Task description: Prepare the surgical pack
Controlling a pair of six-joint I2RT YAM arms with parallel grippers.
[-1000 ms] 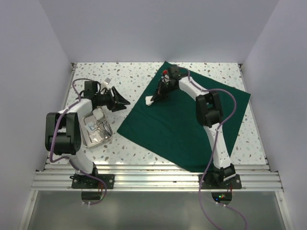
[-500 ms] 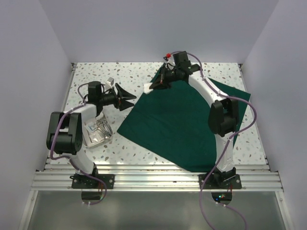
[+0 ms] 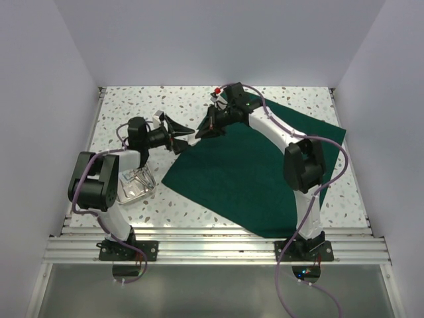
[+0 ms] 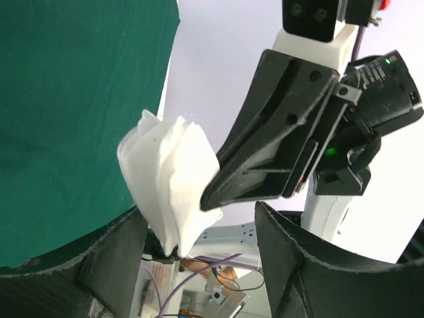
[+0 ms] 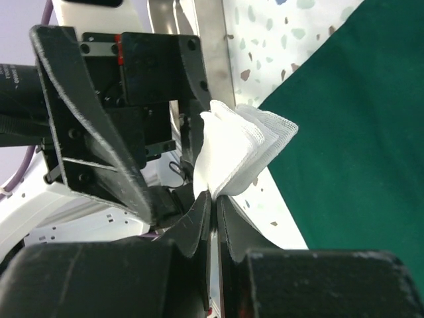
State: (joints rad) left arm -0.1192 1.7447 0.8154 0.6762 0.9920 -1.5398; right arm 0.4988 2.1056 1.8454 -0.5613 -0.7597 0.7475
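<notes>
The dark green cloth (image 3: 258, 172) lies spread flat on the table's middle and right. My right gripper (image 5: 213, 199) is shut on a wad of white gauze squares (image 5: 235, 151) and holds it in the air over the cloth's upper-left edge. My left gripper (image 4: 199, 248) faces it with its jaws standing wide, and the lower tip of the gauze (image 4: 169, 182) hangs between its fingers (image 4: 298, 265) without being pinched. In the top view the two grippers meet tip to tip, left gripper (image 3: 179, 136) against right gripper (image 3: 198, 132). The small steel tray (image 3: 127, 193) holds silver scissors or forceps (image 3: 140, 177).
The tray sits on the speckled tabletop (image 3: 132, 109) close to the left arm's base link (image 3: 93, 185). White walls close in the table on three sides. The right arm (image 3: 301, 165) reaches over the cloth. An aluminium rail (image 3: 212, 246) runs along the near edge.
The right gripper carried the gauze left, over the cloth's upper-left edge. The left gripper swung right to meet it and opened wider, so the gauze now hangs between its fingers.
</notes>
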